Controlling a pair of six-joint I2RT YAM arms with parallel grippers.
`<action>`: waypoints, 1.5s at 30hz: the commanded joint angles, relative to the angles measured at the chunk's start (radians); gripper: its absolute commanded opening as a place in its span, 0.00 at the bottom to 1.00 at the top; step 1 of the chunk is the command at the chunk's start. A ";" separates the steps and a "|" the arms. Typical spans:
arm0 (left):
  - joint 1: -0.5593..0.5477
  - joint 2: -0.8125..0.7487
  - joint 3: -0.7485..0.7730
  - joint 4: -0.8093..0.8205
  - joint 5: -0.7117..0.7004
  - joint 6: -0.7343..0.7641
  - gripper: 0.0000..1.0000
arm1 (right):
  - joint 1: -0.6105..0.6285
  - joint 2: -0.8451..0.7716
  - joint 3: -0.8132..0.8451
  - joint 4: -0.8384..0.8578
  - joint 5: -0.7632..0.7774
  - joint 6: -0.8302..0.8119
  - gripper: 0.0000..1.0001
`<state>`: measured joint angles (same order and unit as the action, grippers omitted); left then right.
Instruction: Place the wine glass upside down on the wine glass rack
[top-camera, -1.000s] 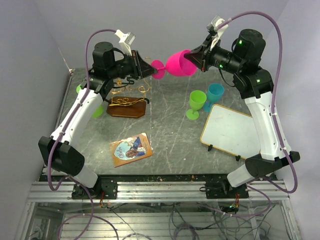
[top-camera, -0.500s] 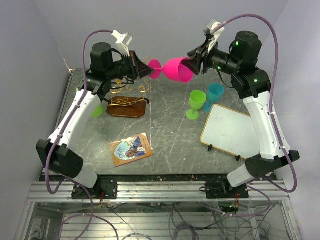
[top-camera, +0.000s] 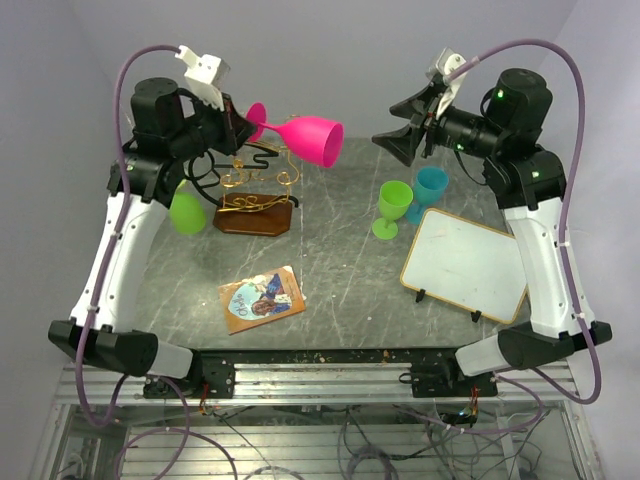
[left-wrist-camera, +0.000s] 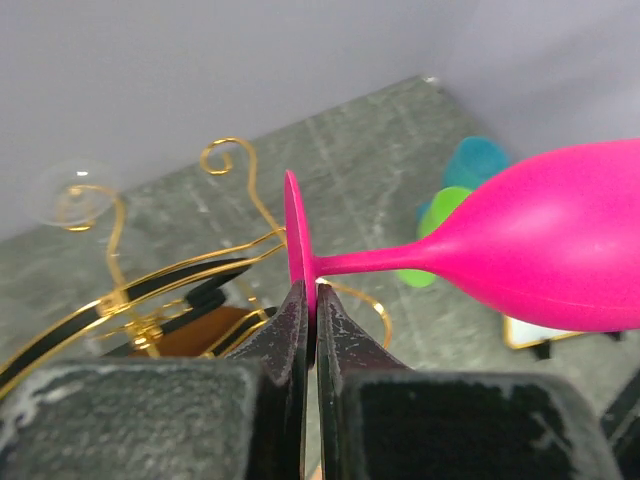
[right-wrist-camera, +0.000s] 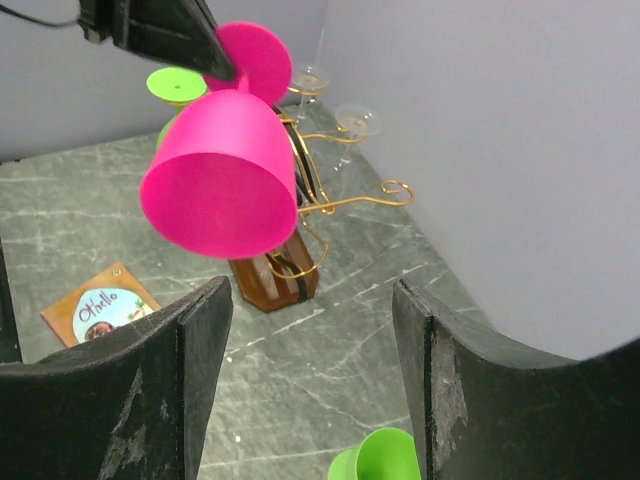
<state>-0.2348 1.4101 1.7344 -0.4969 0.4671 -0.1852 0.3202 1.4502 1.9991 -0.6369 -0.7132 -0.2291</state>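
A pink wine glass hangs in the air on its side, bowl pointing right, above the wine glass rack. My left gripper is shut on the rim of its round foot; in the left wrist view the jaws pinch the foot disc, and the stem and bowl run off to the right. The rack's gold wire arms lie just below. My right gripper stands open and apart from the glass. From the right wrist view, the pink bowl faces my empty right gripper.
A green goblet and a teal goblet stand right of centre, beside a white board. A picture card lies near the front. Another green goblet and clear glasses are at the rack.
My right gripper let go of the pink bowl, opened and barely moved. My left gripper shut on the foot and carried the glass left, over the rack.
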 joint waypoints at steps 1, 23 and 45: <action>-0.001 -0.092 0.061 -0.163 -0.153 0.316 0.07 | -0.032 -0.036 -0.042 -0.019 -0.060 -0.024 0.65; -0.003 -0.207 0.013 -0.656 -0.497 1.188 0.07 | -0.169 -0.111 -0.182 0.080 -0.167 0.063 0.67; -0.064 -0.068 -0.131 -0.379 -0.688 1.250 0.07 | -0.179 -0.038 -0.152 0.047 -0.187 0.017 0.71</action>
<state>-0.2768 1.3296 1.6314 -0.9897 -0.1474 1.0584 0.1497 1.4029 1.8271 -0.5880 -0.8845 -0.1959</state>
